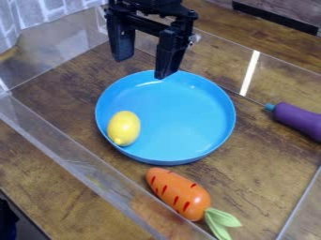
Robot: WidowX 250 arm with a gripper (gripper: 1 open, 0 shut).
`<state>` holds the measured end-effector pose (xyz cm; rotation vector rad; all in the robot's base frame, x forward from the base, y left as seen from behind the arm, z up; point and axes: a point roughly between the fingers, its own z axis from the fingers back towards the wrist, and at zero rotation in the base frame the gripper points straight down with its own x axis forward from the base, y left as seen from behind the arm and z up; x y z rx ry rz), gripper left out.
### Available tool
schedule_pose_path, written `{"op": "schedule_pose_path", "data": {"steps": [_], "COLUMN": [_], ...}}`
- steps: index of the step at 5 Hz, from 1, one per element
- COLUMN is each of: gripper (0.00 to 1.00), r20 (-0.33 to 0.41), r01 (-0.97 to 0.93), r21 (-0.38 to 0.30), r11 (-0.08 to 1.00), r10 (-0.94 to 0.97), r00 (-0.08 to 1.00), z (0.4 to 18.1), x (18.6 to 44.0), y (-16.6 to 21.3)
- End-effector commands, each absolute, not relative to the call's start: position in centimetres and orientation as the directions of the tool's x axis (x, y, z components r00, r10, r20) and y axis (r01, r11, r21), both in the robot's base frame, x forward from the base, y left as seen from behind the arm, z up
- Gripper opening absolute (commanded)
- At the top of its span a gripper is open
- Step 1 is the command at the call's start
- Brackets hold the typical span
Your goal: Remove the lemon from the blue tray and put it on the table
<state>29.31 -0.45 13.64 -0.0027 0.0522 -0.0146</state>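
In the camera view, the big round blue tray [182,122] lies flat on the brown wood surface [75,192]. I will tell where things are by that tray. The little yellow lemon [123,128] is in the tray, near its rim, on the side by the clear wall [88,169]. The lemon looks whole, but I can't see its underside. It is well apart from the black tool [145,60].

The tool is over the far side of the tray. Its two fingers are wide apart, and nothing is between them. Its top is cut off by the edge of the view, and it hides some of what is behind it. I can't tell how high above the tray it hangs.

The orange carrot [178,192] is outside the tray, on the near side. It has dark lines on it, and its green leaves [222,223] point away from the tray. A purple toy [298,120] lies to the side of the tray across from the lemon. One end of it is cut off, but I can tell it is an eggplant. The clear wall is shiny and hard to make out in places.
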Motion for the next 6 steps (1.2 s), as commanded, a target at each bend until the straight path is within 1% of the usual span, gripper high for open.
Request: {"op": "schedule_pose_path", "data": {"steps": [1,3,4,6], "gripper": [1.0,1.0,1.0,1.0], "r20": [-0.062,-0.051,-0.04,-0.028], "r01": [-0.002,-0.081,-0.086,-0.115], "r21": [-0.005,-0.023,-0.024,-0.025], "r11": [1.0,0.996,0.996,0.993], "r10": [0.002,0.08,0.085,0.114], "r00": [0.998,0.996,0.996,0.993], "z": [13.2,9.9,8.7,8.3], "x": [29.6,28.1,28.6,29.6], "y": [-1.0,-1.7,-1.5,-0.5]}}
